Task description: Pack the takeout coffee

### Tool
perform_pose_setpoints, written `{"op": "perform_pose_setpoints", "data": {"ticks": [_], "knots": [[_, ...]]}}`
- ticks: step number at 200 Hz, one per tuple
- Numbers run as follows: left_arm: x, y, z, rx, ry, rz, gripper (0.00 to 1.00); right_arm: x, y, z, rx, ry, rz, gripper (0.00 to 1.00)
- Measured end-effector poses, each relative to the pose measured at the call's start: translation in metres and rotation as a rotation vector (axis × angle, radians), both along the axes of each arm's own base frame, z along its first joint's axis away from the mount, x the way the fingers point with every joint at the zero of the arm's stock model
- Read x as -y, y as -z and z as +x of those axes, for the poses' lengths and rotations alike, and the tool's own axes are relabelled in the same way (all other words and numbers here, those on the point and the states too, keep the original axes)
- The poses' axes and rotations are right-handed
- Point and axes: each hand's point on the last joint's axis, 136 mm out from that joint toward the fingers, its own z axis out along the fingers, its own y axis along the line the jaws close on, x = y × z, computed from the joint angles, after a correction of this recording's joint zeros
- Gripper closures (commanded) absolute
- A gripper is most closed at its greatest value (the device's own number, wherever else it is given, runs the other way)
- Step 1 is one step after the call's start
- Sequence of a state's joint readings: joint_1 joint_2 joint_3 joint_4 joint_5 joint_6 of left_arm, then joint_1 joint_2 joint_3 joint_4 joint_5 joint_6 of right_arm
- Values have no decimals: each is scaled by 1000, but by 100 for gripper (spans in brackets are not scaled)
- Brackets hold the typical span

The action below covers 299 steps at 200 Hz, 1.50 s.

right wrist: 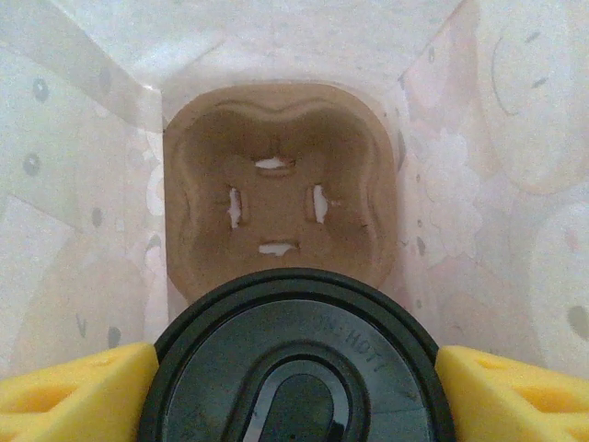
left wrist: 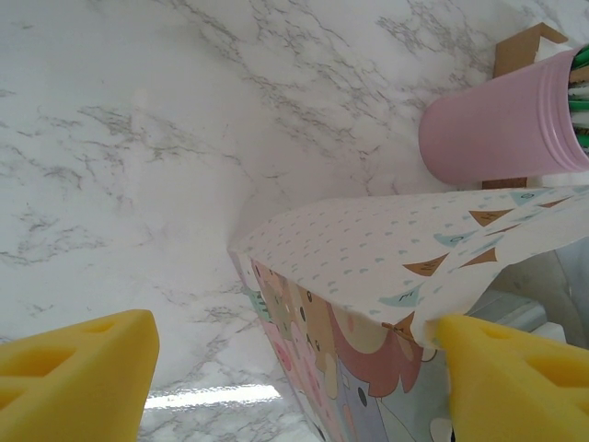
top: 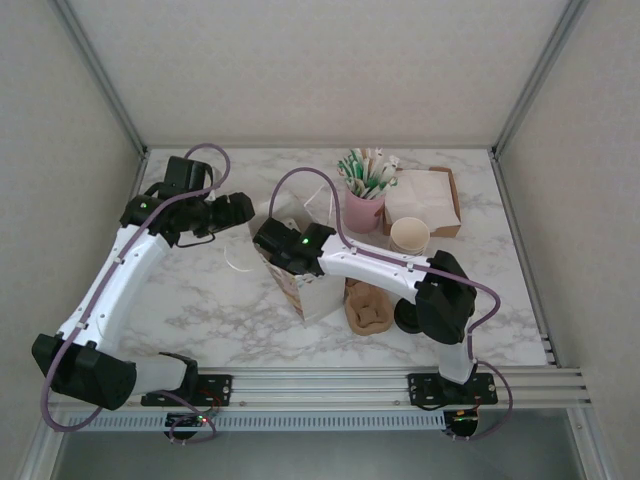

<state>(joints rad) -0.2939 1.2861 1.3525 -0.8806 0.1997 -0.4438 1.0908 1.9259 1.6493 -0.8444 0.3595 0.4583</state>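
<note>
L end effector point(left wrist: 294, 354) sits at far L of the table point(top: 200, 300), just beside the upper L edge of the paper bag point(top: 312, 290). Its yellow pads point(left wrist: 515, 378) are spread wide and grip nothing. In the L wrist view a corner of the bag's printed flap touches the inner tip of the pad on picture-R. The other pad is well apart from the bag. Bag stands upright near table centre, mouth open, pastel print on its side.

R end effector point(right wrist: 294, 373) hangs down into the bag's mouth. Takeout coffee point(right wrist: 294, 322) is inside the bag, btwn the R pads point(right wrist: 78, 391). Its black lid is seen from above, w/ a pad right at the rim on each side. Can't tell if the pads press it or merely flank it. Beyond the lid, at the bag's floor, lies a brown pulp carrier point(right wrist: 281, 184) w/ an empty socket, slits in its base.

R of the bag on the table: a second brown carrier point(top: 368, 308) just beside it and a pink cup point(top: 364, 210) of straws/stirrers behind. Further R is a stack of cream cups point(top: 409, 235) at the front edge of a cardboard box point(top: 432, 195) holding white paper.
</note>
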Motion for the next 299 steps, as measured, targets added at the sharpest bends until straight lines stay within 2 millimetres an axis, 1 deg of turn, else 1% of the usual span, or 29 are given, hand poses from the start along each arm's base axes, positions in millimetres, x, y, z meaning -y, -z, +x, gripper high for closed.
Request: {"op": "perform_pose_setpoints", "data": {"ticks": [23, 57, 130, 186, 225, 271, 299], "knots": [[0, 0, 0, 0, 0, 1, 22, 2, -7, -1, -7, 2, -9, 12], [0, 1, 1, -3, -3, 4, 22, 4, -21, -2, -8, 2, -17, 10], [0, 1, 0, -6, 0, 9, 22, 1, -49, -1, 8, 3, 10, 8], [0, 1, -1, -7, -1, 16, 21, 5, -70, -3, 8, 3, 12, 8], [1, -1, -1, -2, 1, 16, 21, 6, -84, -8, -4, -7, 40, 8], [1, -1, -1, -2, 2, 16, 21, 8, -107, -14, -3, -17, 91, 6], [3, -1, -1, -2, 6, 16, 20, 11, -114, -16, -5, -20, 102, 4]]}}
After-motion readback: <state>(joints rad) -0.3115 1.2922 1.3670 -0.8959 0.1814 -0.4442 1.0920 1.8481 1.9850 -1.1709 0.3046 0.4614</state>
